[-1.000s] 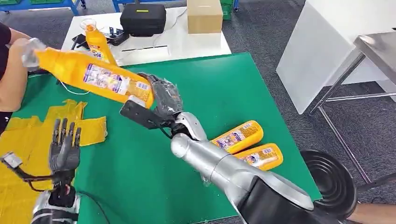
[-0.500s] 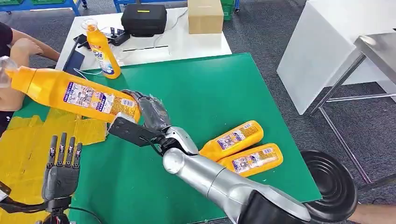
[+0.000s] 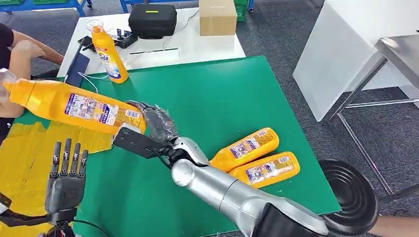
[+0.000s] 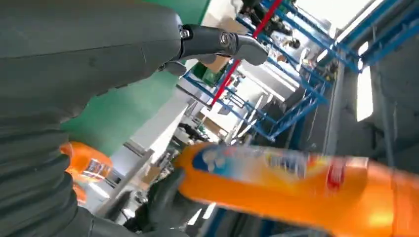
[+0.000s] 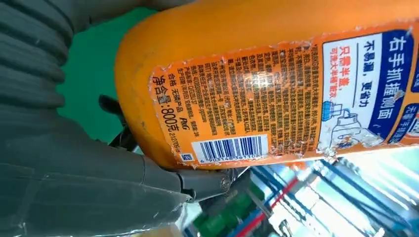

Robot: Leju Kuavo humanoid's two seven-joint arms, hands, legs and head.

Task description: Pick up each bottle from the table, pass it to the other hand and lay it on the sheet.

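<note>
Green table (image 3: 212, 94) carrying the work area, with a white table (image 3: 163, 47) behind it holding a black case (image 3: 152, 19) and a cardboard box (image 3: 217, 16).

Item 1: held bottle (image 3: 74, 104), orange-yellow, lying nearly level in the air above the near-left of the green table, cap end pointing out over the yellow sheet (image 3: 24, 148). The right hand (image 3: 153, 121) is gripping its base end with fingers wrapped round it, probably so the body is left free for the handover.

Item 2: left hand (image 3: 66, 173), standing upright below the bottle, holding nothing, fingers straight and slightly apart, seemingly waiting to receive.

Item 3: two lying bottles (image 3: 257, 155), side by side on the green table to the right, not yet picked up.

Item 4: upright bottle (image 3: 106, 52) standing at the far edge.

Item 5: a person's arm (image 3: 29, 49) resting at far left.

Right wrist view is showing the label and barcode close up; left wrist view is giving the bottle blurred, so contact there is hard to judge.
</note>
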